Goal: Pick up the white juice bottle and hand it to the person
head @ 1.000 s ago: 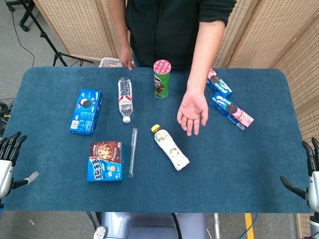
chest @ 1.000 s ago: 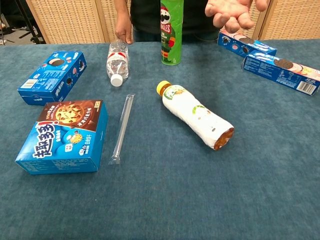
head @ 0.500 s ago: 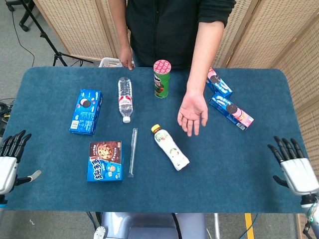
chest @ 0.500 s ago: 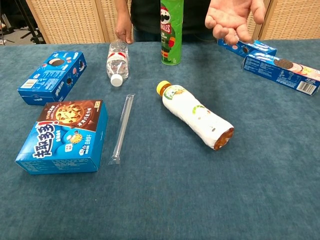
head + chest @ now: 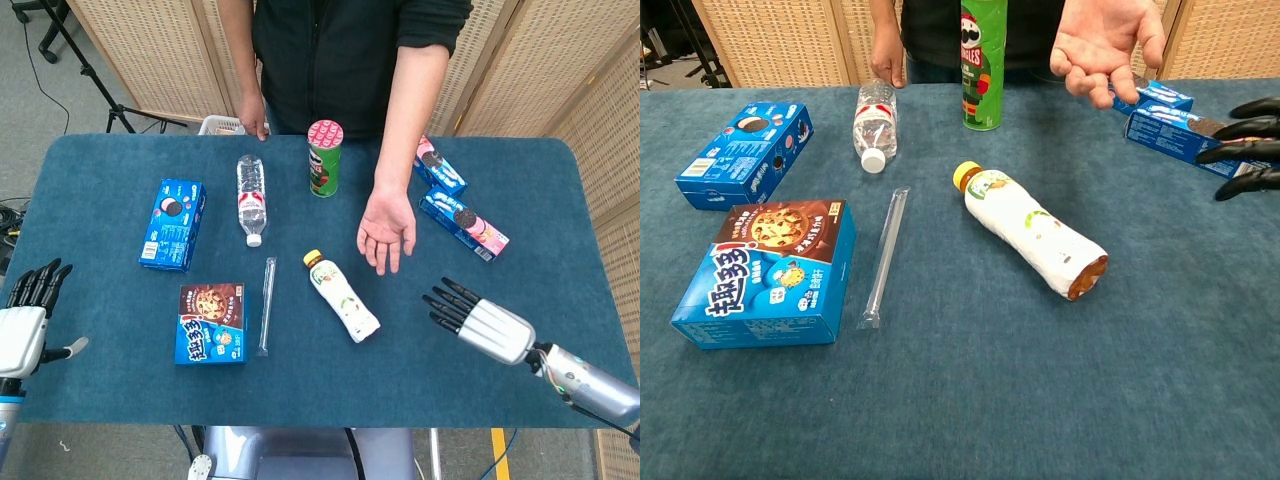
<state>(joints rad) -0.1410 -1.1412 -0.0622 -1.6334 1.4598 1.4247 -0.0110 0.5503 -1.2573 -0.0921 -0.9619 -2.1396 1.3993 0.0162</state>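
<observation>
The white juice bottle with a yellow cap lies on its side near the middle of the blue table, cap pointing toward the person. The person's open palm hovers just beyond it. My right hand is over the table to the right of the bottle, fingers spread and stretched toward it, holding nothing and a hand's width away. My left hand stays over the table's left front edge, fingers apart and empty.
A clear straw lies left of the bottle, beside a cookie box. A water bottle, a green Pringles can and a blue Oreo box are farther back. Two Oreo packs lie at right.
My right hand has swung in from the table's right edge toward the juice bottle, now showing in the chest view. My left hand barely shifted. The bottle has not moved.
</observation>
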